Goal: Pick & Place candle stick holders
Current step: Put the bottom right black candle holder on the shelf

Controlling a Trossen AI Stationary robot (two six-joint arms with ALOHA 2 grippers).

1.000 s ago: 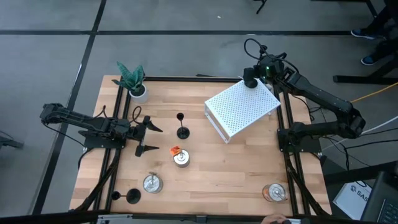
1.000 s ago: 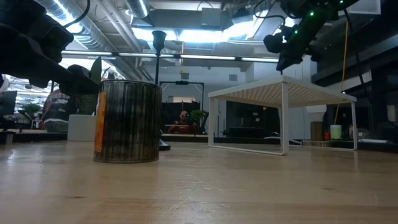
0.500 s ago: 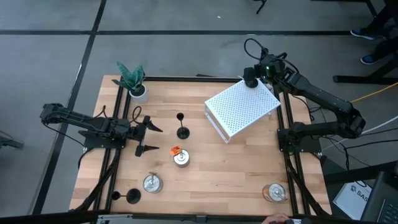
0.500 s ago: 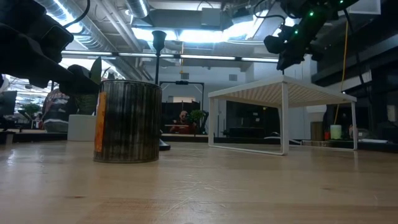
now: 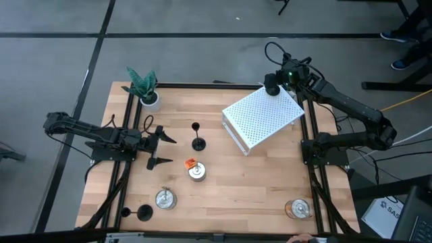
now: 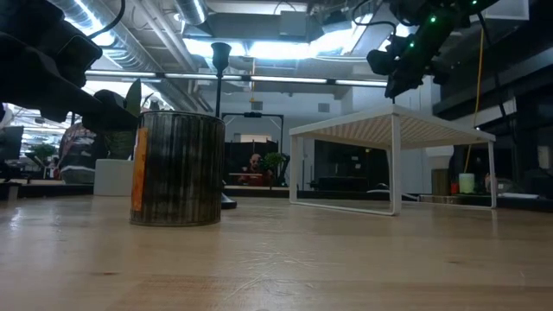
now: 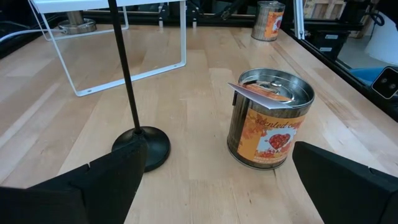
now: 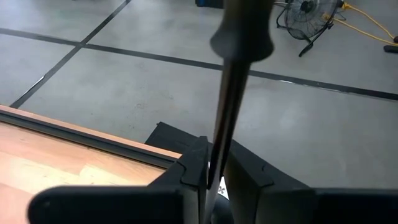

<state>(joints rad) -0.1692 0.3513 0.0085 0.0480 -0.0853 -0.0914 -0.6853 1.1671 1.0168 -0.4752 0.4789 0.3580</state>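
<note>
One black candle stick holder stands on its round base on the wooden table, a little to the right of my open left gripper. A second holder shows by the near left corner. The thin stem and cup of a third rise between the fingers of my right gripper. That gripper hangs over the far corner of the white perforated rack. The third holder's base is hidden. My right gripper has the holder's thin stem between its two fingers, well below the cup. The fingers lie across the stem, slanting down from the table's far right. The stem stands roughly upright. The fingers hide whether the base rests on the rack.
A tin with an orange label stands just right of my left gripper, and two more tins sit near the front edge. A potted plant fills the far left corner. Bare wood lies between the tins and the rack.
</note>
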